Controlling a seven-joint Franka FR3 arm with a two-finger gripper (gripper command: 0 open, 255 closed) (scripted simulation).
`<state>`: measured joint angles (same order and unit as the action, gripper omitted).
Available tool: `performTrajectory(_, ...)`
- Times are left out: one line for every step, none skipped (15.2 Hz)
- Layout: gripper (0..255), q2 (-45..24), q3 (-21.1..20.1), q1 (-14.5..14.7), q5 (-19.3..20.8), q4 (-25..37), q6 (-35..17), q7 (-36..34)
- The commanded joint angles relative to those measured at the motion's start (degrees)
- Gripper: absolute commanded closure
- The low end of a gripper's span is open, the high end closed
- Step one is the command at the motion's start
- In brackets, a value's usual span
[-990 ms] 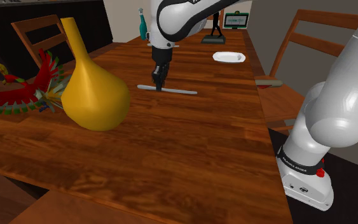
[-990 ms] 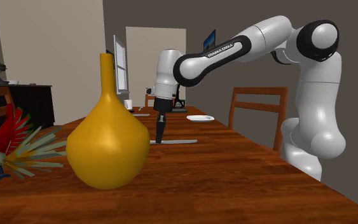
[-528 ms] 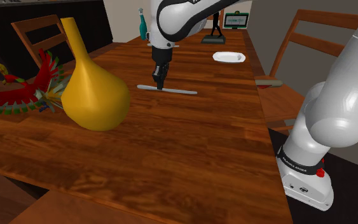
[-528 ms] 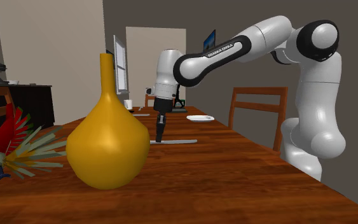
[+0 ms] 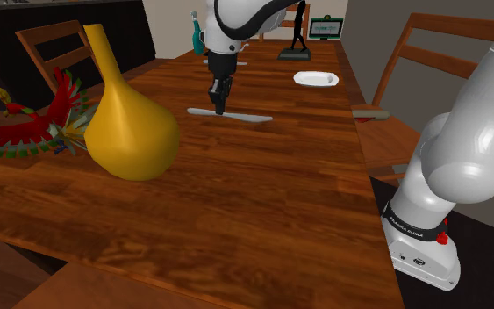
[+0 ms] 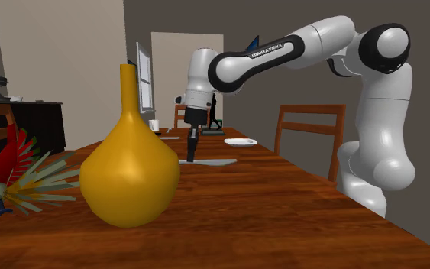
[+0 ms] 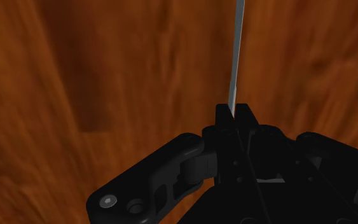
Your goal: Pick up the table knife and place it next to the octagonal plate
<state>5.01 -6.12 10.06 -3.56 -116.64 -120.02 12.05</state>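
Clamping slim, flat grey table knife [image 5: 248, 117] near its middle: tool [image 5: 219, 109].

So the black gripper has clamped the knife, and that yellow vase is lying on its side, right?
Not quite: the yellow vase stands upright, as the shoulder view shows. The rest is right: the gripper is shut on the knife.

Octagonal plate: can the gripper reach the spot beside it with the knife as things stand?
Probably yes. The gripper, shut on the table knife, hangs above the table; nothing stands between it and the octagonal plate, and the yellow vase sits off the other way.
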Motion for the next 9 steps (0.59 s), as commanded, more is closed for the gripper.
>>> performTrajectory(255, 0.3, 0.0, 0.0, 0.0, 1.3, 1.6, 0.0)
performTrajectory(255, 0.4, 0.0, 0.0, 0.0, 1.9, 2.4, -0.1)
performTrajectory(255, 0.6, 0.1, 0.0, 0.0, 2.5, 3.1, -0.1)
performTrajectory(255, 0.7, 0.1, 0.0, 0.0, 3.2, 3.9, -0.1)
performTrajectory(255, 0.7, 0.1, -0.1, 0.0, 3.9, 4.6, -0.1)
performTrajectory(255, 0.8, 0.1, -0.1, 0.1, 4.6, 5.4, -0.2)
performTrajectory(255, 0.9, 0.1, -0.1, 0.1, 5.3, 6.2, -0.2)
performTrajectory(255, 0.9, 0.1, -0.1, 0.1, 6.0, 6.9, -0.2)
performTrajectory(255, 1.0, 0.1, -0.1, 0.1, 6.7, 7.7, -0.3)
